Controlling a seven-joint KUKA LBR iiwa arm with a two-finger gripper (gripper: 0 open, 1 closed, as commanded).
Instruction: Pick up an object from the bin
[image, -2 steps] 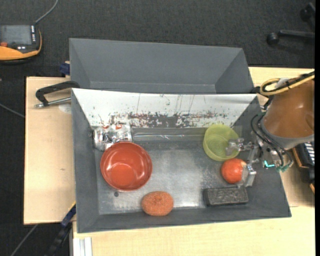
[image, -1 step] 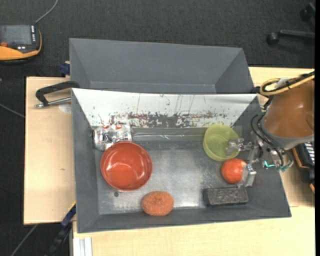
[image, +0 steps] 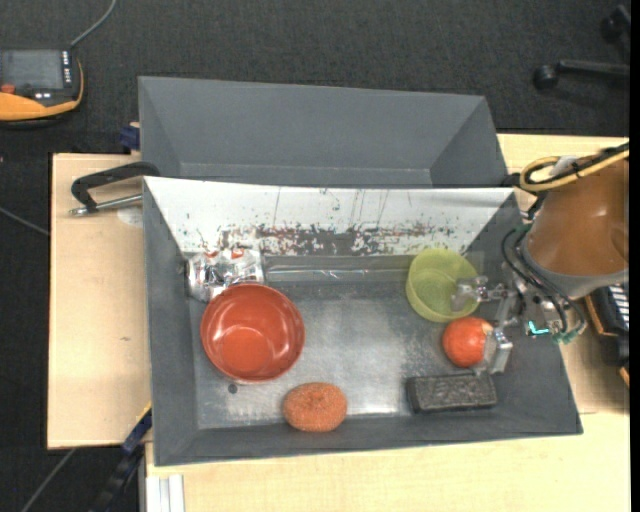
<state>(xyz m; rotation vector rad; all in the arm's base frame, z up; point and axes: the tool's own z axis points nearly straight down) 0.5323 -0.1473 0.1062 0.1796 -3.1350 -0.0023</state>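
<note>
Where the floor of the bin met its right-hand slope, a small orange-red ball (image: 462, 343) lay, round and glossy like a tomato, and the gripper (image: 492, 325) sat low against its right side, its metal parts touching or all but touching the ball's edge; whether the claw stood apart or together could not be told from this angle, and the ball was not plainly clasped. Just behind the ball, toward the far wall, a yellow-green cup (image: 438, 283) showed its open mouth, its rim close to the gripper's upper metal piece. Just in front of the ball a dark grey block (image: 450, 392), rectangular and rough-looking, lay flat along the near edge of the floor, a narrow gap between the two. Further left along that near edge sat an orange scouring pad (image: 315, 407), a fuzzy round lump well apart from the block. Beyond it, on the left half of the floor, a red bowl (image: 252, 331) stood mouth upward, and a crumpled silver wrapper (image: 222, 270) with red marks touched the bowl's far rim near the back left corner. Around all of these rose the sloped walls of the grey metal bin (image: 380, 330). From the right the arm came in over the rim, its wrist under an orange cover (image: 585, 225) with cables looped about it
</note>
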